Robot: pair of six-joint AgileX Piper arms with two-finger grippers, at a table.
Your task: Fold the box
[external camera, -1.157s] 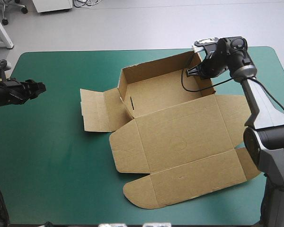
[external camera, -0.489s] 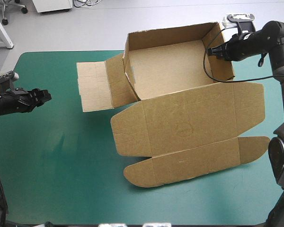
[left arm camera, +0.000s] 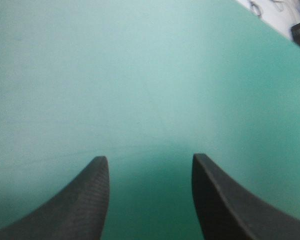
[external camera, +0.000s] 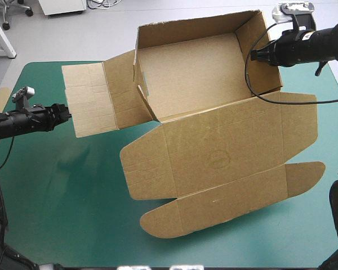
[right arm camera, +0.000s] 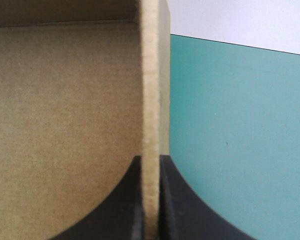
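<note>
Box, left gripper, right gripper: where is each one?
box (external camera: 191,79): high view, on the tray's inner floor.
left gripper (left arm camera: 150,156): left wrist view, midway between its open jaws.
right gripper (right arm camera: 150,159): right wrist view, midway between jaws shut on the box wall.

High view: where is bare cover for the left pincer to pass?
Bare teal-green cover lies between the left pincer, the box and the near edge. Crowded: centre and far right, where the right pincer grips the box wall.
</note>
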